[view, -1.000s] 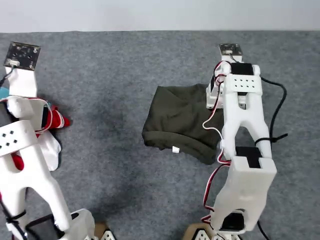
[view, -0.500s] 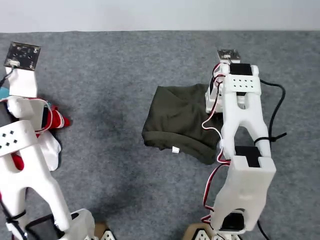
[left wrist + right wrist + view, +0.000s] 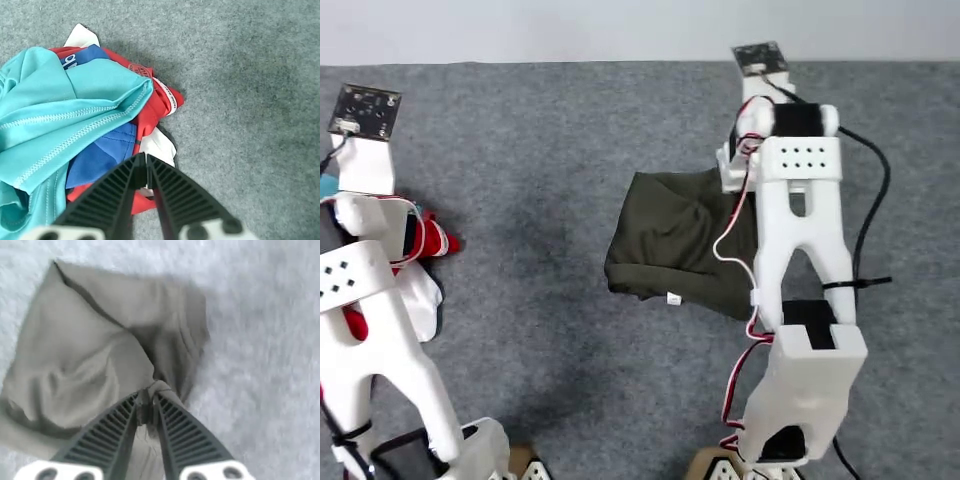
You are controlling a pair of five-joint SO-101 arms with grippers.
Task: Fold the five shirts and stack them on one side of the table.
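A dark olive shirt [image 3: 670, 240] lies partly folded in the middle of the grey table, a small white tag [image 3: 672, 298] at its near edge. My right gripper [image 3: 146, 402] is shut on a bunched fold of this olive shirt [image 3: 85, 340] at its right side, and the right arm [image 3: 800, 200] covers that edge from above. At the table's left edge lies a crumpled pile of shirts [image 3: 75, 100] in teal, red, blue and white. My left gripper [image 3: 146, 160] hangs shut just above that pile [image 3: 425, 240], with nothing seen between its fingers.
Grey carpet-like table surface [image 3: 540, 130] spreads between the pile and the olive shirt. The left arm [image 3: 360, 280] covers much of the pile from above. A pale wall edge [image 3: 620, 30] runs along the table's far side.
The right arm has shifted toward the far side of the table, pulling the olive shirt's right edge with it. The left arm and the pile have not moved.
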